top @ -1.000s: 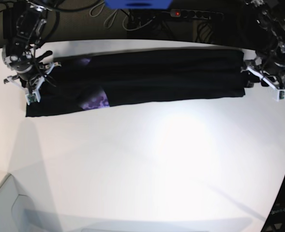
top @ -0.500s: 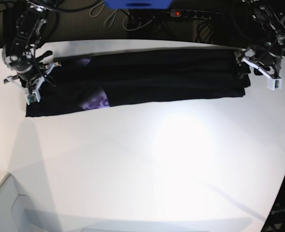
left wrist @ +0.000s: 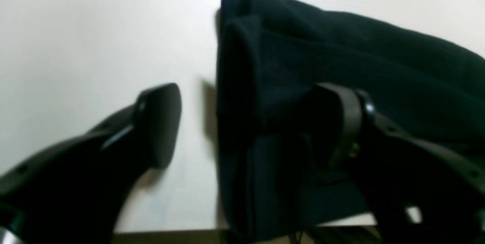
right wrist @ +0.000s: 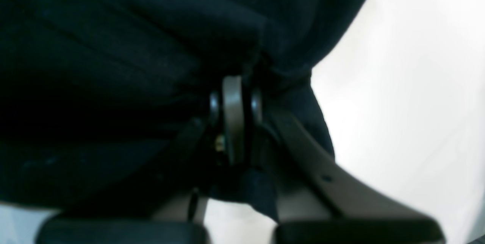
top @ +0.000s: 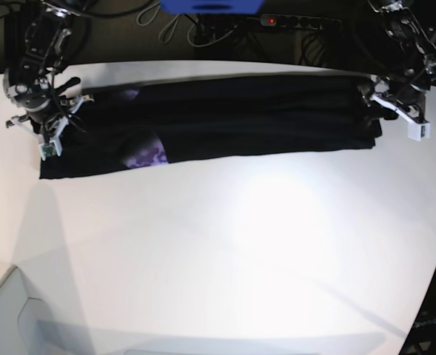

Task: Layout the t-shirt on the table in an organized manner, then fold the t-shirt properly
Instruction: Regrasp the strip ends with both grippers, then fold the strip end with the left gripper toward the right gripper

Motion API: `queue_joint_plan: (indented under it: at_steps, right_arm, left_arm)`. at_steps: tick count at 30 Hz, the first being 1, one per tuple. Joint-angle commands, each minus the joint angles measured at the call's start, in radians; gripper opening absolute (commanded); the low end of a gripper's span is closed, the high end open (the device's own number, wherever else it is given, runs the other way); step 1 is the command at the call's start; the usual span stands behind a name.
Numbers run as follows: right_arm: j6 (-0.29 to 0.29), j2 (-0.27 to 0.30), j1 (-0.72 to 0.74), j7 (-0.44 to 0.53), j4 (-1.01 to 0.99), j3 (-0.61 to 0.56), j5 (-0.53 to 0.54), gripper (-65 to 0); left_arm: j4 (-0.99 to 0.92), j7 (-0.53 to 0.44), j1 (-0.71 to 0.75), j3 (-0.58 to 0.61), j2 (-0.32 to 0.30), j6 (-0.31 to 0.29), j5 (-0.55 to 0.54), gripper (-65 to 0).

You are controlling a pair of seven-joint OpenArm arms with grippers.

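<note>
Black t-shirt [top: 232, 118] folded into a long strip across the far side of the white bench [top: 225, 244], purple patch [top: 147, 157] peeking out near one end. Left end effector [left wrist: 246, 122] spread wide around the strip's folded end, one finger over bare bench, other over cloth, probably not gripping. Right end effector [right wrist: 235, 119] pinched tight on a bunch of t-shirt.

Black t-shirt [top: 232, 118] lies as a long band across the white table [top: 225, 251]; apparently folded.
</note>
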Motion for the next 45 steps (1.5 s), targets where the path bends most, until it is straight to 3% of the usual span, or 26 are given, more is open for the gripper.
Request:
queue_joint_plan:
  at_steps: [1,12,13,21,27,33,35,41,45]
  right_arm:
    - [0.008,-0.002,-0.002,-0.035,-0.001,-0.001,-0.009,-65.0]
    - [0.008,-0.002,0.007,-0.035,-0.001,-0.001,-0.009,-65.0]
    - [0.008,-0.002,0.007,-0.035,-0.001,-0.001,-0.009,-65.0]
    - [0.008,-0.026,0.005,-0.035,-0.002,-0.006,-0.009,-65.0]
    - [0.008,-0.063,-0.005,-0.037,-0.002,-0.105,-0.009,-65.0]
    - [0.008,-0.135,-0.002,-0.037,-0.002,-0.115,-0.009,-65.0]
    - [0.008,-0.155,-0.001,-0.037,-0.002,-0.115,-0.01,-65.0]
    - [0.008,-0.175,-0.002,-0.039,-0.002,-0.144,-0.01,-65.0]
    - [0.008,-0.175,-0.005,-0.045,-0.002,-0.173,-0.01,-65.0]
  left_arm:
    - [-0.014,0.036,0.0,0.034,-0.013,0.007,0.025,-20.6]
    - [-0.069,0.034,-0.022,0.1,-0.033,0.007,0.026,-63.9]
    - [-0.084,0.036,-0.034,0.1,-0.036,0.009,0.026,-65.0]
    - [-0.133,0.034,-0.098,0.092,-0.128,0.009,0.025,-64.9]
    - [-0.132,0.05,-0.212,0.094,-0.179,0.015,0.025,-64.9]
    - [-0.09,0.172,-0.299,0.092,-0.188,0.013,0.015,-64.9]
    - [-0.018,0.209,-0.301,0.097,-0.164,0.015,0.015,-64.9]
    - [0.198,0.297,-0.296,0.12,0.018,0.019,0.026,-64.9]
    - [0.313,0.315,-0.25,0.217,0.099,0.052,0.026,-64.9]
